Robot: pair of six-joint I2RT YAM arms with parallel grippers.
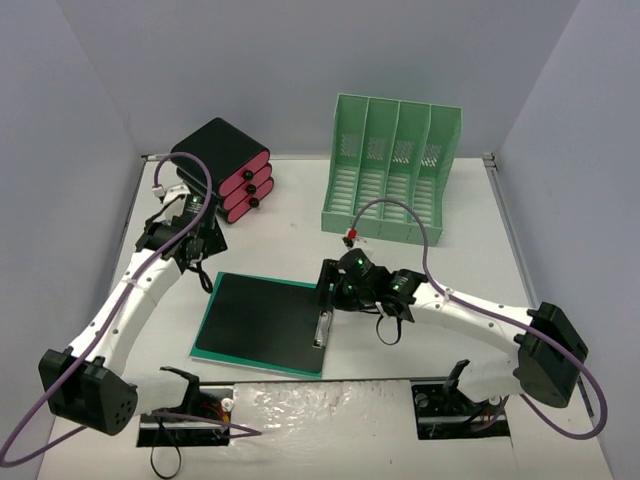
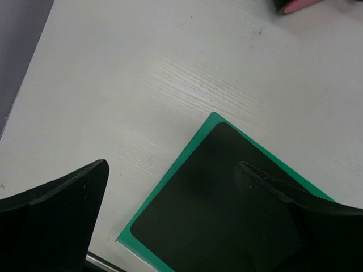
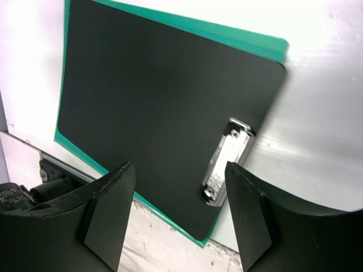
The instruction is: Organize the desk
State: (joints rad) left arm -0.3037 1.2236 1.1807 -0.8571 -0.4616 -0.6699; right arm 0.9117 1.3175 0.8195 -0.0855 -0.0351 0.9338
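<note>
On the white desk [image 1: 480, 260] lies a black clipboard [image 1: 262, 318] on top of a green folder [image 1: 205, 330], its metal clip [image 1: 322, 328] at the right edge. My left gripper [image 1: 196, 256] hovers open over the board's far left corner; the left wrist view shows the clipboard [image 2: 198, 218] and folder edge [image 2: 164, 184] between the spread fingers of that gripper [image 2: 173, 165]. My right gripper [image 1: 328, 290] hangs open above the clip side. In the right wrist view the clip [image 3: 227, 161] sits just inside the right finger of that gripper [image 3: 178, 170], with nothing gripped.
A mint-green file rack [image 1: 392, 170] stands at the back right. A black box with pink drawers [image 1: 225, 170] sits at the back left, its corner [image 2: 295, 5] at the top of the left wrist view. Grey walls enclose the desk.
</note>
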